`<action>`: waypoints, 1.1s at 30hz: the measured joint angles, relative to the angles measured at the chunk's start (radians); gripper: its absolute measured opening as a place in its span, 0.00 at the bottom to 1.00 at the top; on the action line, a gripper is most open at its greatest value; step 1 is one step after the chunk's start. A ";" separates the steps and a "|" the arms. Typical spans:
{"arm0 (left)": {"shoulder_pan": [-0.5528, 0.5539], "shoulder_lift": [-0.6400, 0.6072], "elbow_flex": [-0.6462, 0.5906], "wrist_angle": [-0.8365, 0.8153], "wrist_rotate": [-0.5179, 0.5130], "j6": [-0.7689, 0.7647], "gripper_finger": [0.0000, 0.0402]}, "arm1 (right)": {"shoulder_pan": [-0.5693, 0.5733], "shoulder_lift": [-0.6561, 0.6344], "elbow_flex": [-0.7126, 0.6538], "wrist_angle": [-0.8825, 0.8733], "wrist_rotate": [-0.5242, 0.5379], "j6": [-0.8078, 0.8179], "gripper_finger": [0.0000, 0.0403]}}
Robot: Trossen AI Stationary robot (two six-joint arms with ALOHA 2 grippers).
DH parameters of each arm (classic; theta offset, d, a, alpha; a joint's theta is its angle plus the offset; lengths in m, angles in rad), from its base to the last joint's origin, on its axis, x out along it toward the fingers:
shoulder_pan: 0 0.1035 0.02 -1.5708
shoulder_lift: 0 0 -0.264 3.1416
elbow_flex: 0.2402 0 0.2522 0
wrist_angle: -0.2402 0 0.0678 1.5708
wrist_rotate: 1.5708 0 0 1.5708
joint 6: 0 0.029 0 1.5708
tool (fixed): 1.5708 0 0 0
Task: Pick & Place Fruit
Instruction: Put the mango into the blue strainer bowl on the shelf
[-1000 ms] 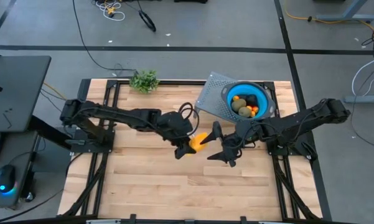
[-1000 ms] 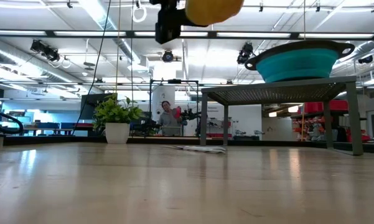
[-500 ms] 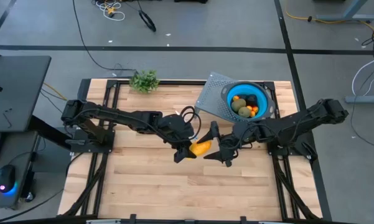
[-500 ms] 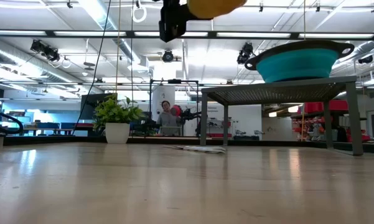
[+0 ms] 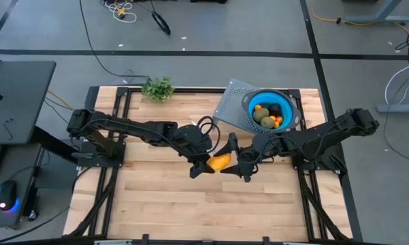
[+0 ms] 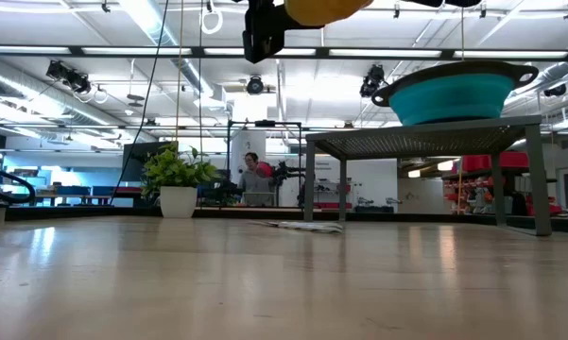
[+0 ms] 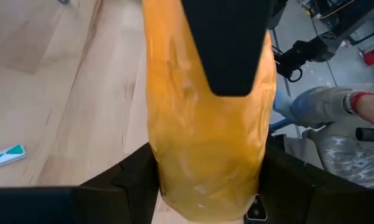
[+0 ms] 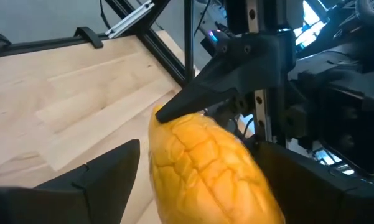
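Most of the job looks done: the olive-brown ovals [image 5: 264, 117], the dark round fruit [image 5: 275, 109] and the tiny orange-red pieces [image 5: 277, 121] already lie in the blue bowl [image 5: 290, 103] on its raised grey stand [image 5: 230, 103], beyond and to the right of both end effectors. What is left is the yellow oblong fruit [image 5: 220, 162], pinched in the left end effector [image 5: 208, 163] high above the table [image 5: 156, 204]. The right end effector [image 5: 235, 162] sits just beside it, fingers spread either side of the fruit's free end, so a handover seems under way, with the drop into the bowl to follow
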 joint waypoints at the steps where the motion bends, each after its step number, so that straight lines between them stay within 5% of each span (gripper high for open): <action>1: 0.000 0.000 0.000 0.001 0.002 0.001 0.58 | 0.000 0.000 0.000 -0.002 0.000 0.000 0.84; 19: 0.000 0.000 0.000 0.014 0.004 0.030 0.59 | 0.000 -0.001 0.000 -0.005 -0.005 0.003 0.64; 33: 0.003 -0.001 0.000 0.030 -0.108 0.038 0.86 | 0.001 0.000 0.000 -0.101 0.061 0.036 0.63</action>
